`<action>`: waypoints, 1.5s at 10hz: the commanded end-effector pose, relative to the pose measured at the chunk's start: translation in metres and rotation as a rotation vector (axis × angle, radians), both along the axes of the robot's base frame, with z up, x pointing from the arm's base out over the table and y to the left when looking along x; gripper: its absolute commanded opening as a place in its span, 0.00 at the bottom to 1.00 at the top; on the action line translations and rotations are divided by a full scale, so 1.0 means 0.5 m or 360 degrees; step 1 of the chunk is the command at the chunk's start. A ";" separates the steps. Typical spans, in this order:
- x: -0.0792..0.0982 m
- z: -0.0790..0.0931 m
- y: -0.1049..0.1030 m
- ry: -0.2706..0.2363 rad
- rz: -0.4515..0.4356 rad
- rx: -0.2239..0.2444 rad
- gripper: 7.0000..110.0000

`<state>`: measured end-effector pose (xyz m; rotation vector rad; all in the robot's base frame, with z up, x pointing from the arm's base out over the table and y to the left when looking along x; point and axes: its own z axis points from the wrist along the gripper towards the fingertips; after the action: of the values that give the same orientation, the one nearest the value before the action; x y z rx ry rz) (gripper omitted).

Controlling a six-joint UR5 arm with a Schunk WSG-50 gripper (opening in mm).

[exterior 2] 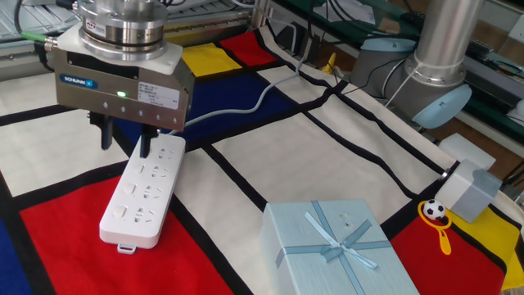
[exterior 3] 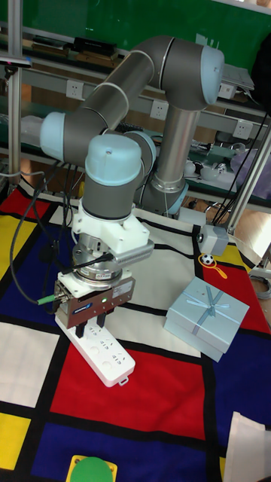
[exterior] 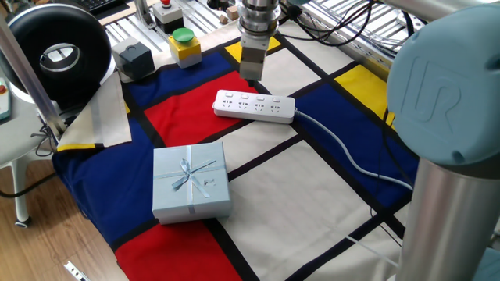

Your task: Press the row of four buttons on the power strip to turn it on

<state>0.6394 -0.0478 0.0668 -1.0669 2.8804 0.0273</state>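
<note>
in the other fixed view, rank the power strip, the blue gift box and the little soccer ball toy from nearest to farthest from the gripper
1. The power strip: right under the gripper, its cable end below the fingers.
2. The blue gift box: lower right of the gripper, on the cloth.
3. The soccer ball toy: far right, by the grey block.

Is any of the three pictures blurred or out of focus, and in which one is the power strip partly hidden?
One fixed view: sharp, power strip fully shown. The other fixed view: sharp, a pincer finger covers a bit of the strip near its far end. Tall fixed view: softer overall, pincer body hides part of the strip.
</note>
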 end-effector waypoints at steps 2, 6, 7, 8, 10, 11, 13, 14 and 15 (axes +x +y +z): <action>0.005 -0.023 -0.031 0.0023 0.0126 0.0009 0.57; -0.046 -0.052 -0.052 0.0089 0.0087 -0.0014 0.57; -0.066 -0.054 -0.049 0.0102 0.0065 -0.0033 0.57; -0.082 -0.057 -0.042 0.0110 0.0055 -0.0035 0.57; -0.103 -0.060 -0.033 0.0120 0.0026 -0.0036 0.57; -0.109 -0.061 -0.030 0.0130 0.0019 -0.0034 0.57; -0.116 -0.077 -0.007 0.0139 -0.0015 0.0036 0.57; -0.115 -0.082 -0.008 0.0132 -0.0020 0.0024 0.36; -0.113 -0.084 -0.008 0.0129 -0.0021 0.0014 0.36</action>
<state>0.5851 -0.0574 0.0290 -1.1039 2.9515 0.0648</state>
